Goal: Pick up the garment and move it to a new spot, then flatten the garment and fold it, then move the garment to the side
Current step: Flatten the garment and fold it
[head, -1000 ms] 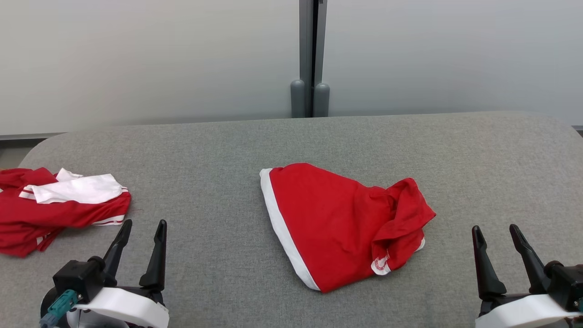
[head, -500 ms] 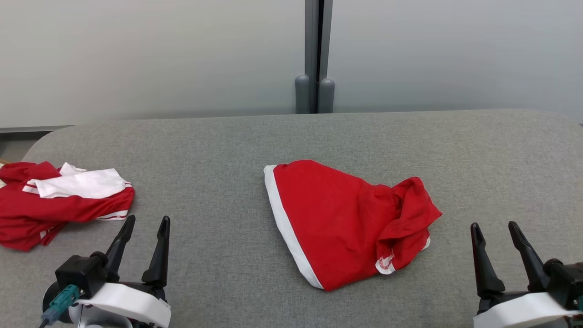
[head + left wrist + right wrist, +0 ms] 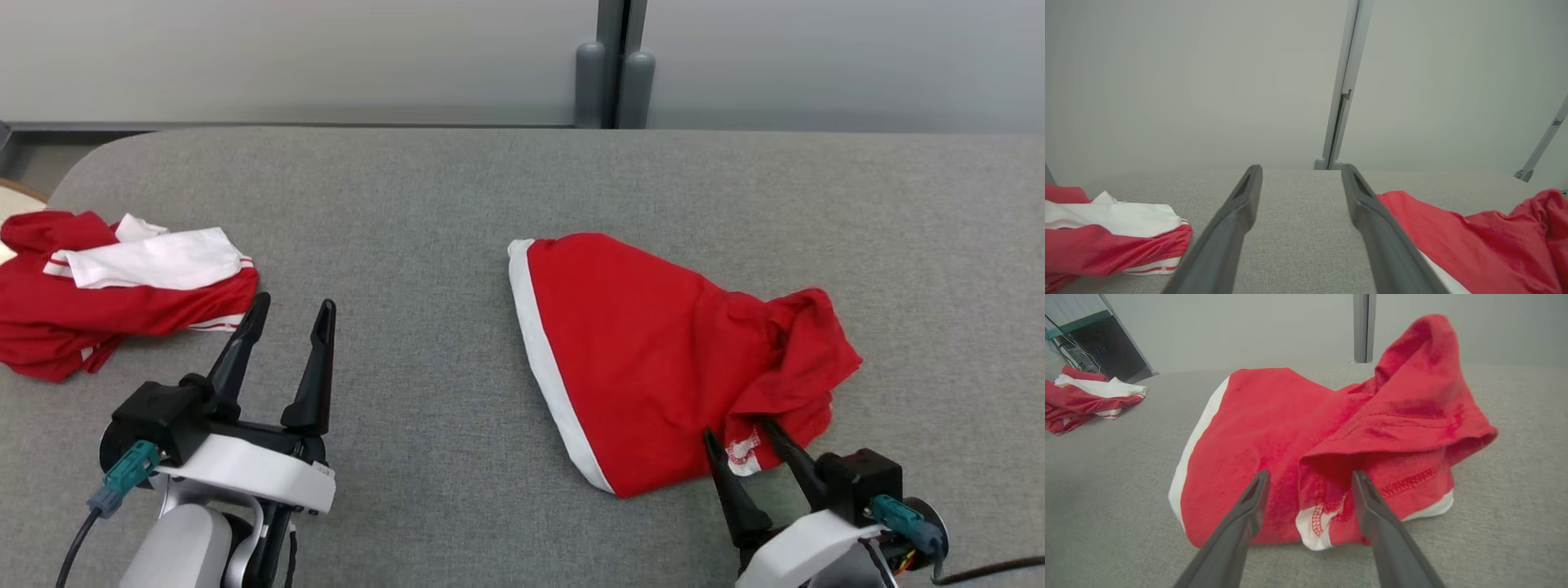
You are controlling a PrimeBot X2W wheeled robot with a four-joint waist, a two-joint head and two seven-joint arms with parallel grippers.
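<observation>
Grey fabric covers the table (image 3: 424,204); the red garment (image 3: 653,351) lies crumpled right of centre. The right pincer (image 3: 738,429), released and wide, brackets its near bunched corner, likely lining up a grab. The left pincer (image 3: 294,301) hangs released, well apart.

Red garment (image 3: 653,351) with a white edge, bunched up in the middle of the grey table (image 3: 424,204), right gripper (image 3: 738,429) spread wide at its near corner, left gripper (image 3: 295,301) spread wide too, near a second red and white pile (image 3: 122,302).
</observation>
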